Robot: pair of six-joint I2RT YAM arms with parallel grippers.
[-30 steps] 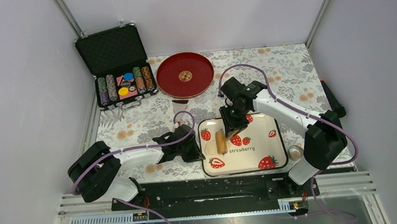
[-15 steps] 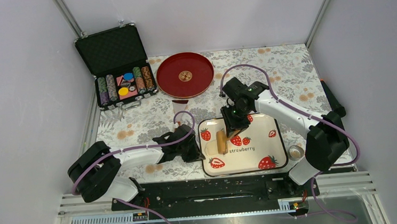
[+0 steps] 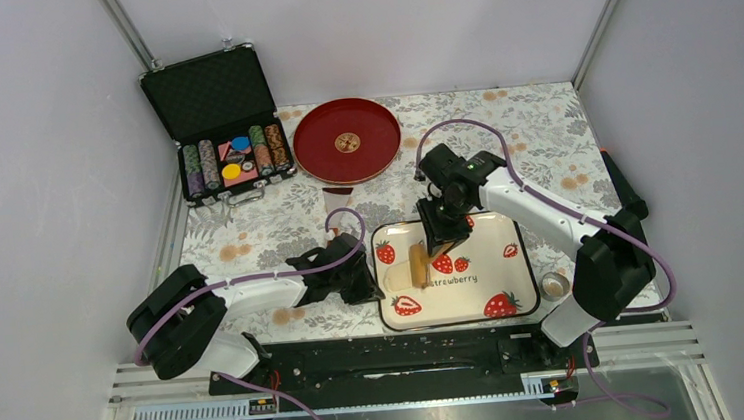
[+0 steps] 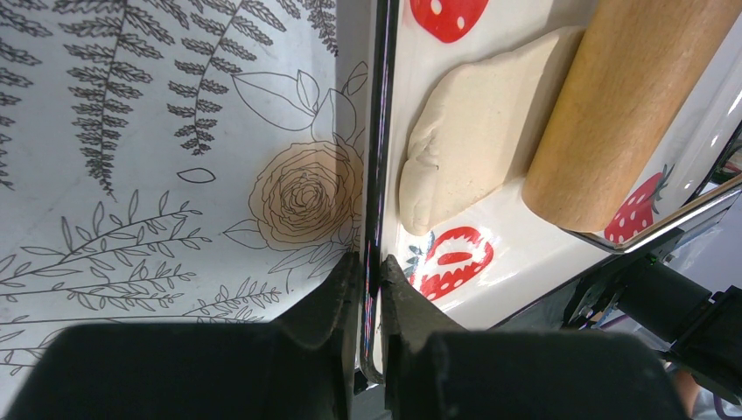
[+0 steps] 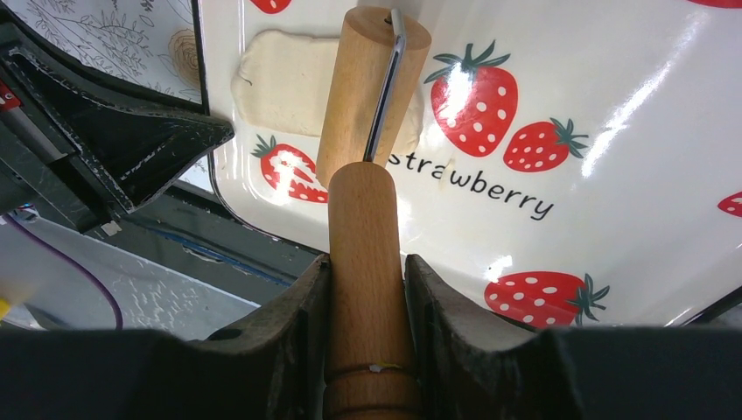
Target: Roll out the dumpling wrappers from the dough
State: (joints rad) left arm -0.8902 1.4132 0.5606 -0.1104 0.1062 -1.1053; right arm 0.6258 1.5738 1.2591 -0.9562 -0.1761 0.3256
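One flattened pale-cream dough sheet (image 4: 464,131) lies in the left part of the white rectangular strawberry-print tray (image 3: 509,277), just inside its rim, and the tray sits on the floral-print tabletop (image 3: 250,235). The left jaws are pinched almost closed on the tray's dark left rim, with the dough just ahead of them on the tray side, close but not touching. The right jaws clamp the handle of the tan wooden roller (image 5: 372,96); its drum rests on the dough's right edge, and the dough lies beyond the jaw tips, apart from them.
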